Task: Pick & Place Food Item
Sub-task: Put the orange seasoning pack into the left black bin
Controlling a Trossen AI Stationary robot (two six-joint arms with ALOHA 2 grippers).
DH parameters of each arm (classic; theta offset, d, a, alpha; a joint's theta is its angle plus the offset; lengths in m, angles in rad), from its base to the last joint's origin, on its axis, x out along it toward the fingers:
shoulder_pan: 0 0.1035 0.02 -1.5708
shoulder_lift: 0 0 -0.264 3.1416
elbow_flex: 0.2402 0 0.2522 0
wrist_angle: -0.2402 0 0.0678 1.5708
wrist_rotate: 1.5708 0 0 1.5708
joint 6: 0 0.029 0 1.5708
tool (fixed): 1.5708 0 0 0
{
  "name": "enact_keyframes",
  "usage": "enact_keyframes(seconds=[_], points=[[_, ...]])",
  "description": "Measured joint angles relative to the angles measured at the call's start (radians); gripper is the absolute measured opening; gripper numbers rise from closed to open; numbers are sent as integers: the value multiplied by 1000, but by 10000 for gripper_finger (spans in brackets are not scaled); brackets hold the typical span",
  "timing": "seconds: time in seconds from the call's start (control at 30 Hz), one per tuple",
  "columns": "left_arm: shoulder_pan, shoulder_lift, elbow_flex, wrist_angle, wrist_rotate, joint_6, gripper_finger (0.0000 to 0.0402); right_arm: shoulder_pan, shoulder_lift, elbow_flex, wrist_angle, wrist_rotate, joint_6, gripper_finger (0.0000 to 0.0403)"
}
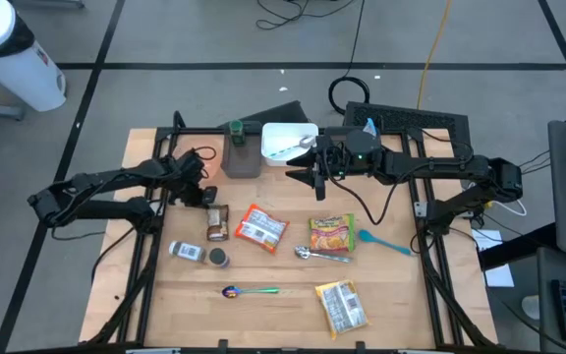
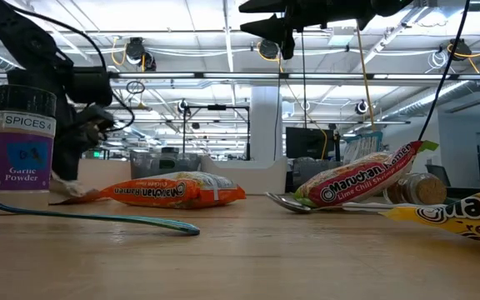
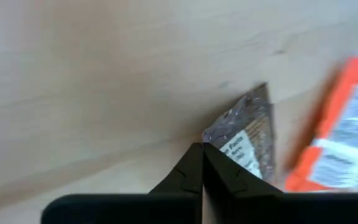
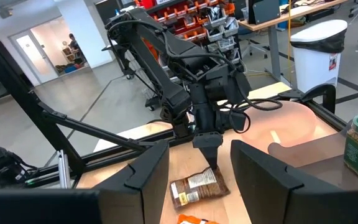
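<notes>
A small brown snack packet with a white label point(image 1: 216, 224) lies on the wooden table point(image 1: 263, 270), left of centre. My left gripper point(image 3: 202, 149) is shut at the packet's far end, pointing steeply down, and also shows in the right wrist view point(image 4: 210, 163). An orange ramen packet point(image 1: 261, 228) lies flat just right of the brown one. My right gripper point(image 1: 314, 175) hangs high above the table's far middle, level and open, with nothing between its fingers. My left gripper pinches a corner of the brown packet's far end point(image 3: 219, 138) between its two shut fingertips. It comes from above, slanting down from the table's left. The packet's near end point(image 4: 194, 193) lies on the table; one layer or several, I cannot tell.
A yellow-green ramen packet point(image 1: 331, 234), a metal spoon point(image 1: 317, 255), a teal spoon point(image 1: 386, 242) and another noodle packet point(image 1: 341, 307) lie to the right. A garlic-powder jar point(image 1: 187, 252) and a colourful spoon point(image 1: 249, 291) lie nearer. A white bin point(image 1: 288, 143) and a dark container point(image 1: 242, 157) stand at the far edge.
</notes>
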Motion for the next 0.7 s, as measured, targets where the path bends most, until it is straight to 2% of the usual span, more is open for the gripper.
enact_keyframes(seconds=[0.3,0.7], points=[[-73,-61,44,181,-6,-96,2,0,0,0,0,0,0,164],[-125,-67,205,184,-57,-49,1,0,0,0,0,0,0,164]])
